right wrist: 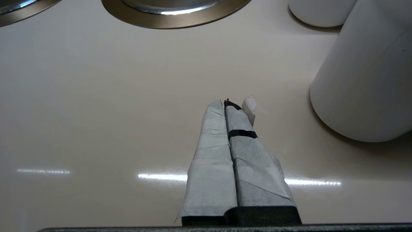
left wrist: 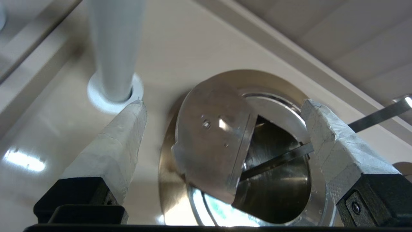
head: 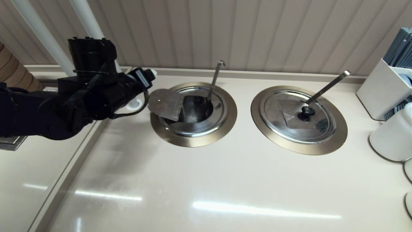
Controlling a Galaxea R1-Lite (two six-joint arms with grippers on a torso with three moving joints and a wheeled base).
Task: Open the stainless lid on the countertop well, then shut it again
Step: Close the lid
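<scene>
The left gripper's [left wrist: 222, 129] fingertips hide behind its own arm in the head view; white containers [head: 391, 135] are cropped at right.

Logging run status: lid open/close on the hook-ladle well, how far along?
Opening looks done: the stainless lid is tipped up on its left side, exposing the countertop well. The left gripper is open, not gripping it. Closing remains. The right gripper is shut, idle over the counter.

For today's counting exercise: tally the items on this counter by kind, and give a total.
Countertop wells: 2
Stainless lids: 2
Ladle handles: 2
White containers: 4
Total: 10
</scene>
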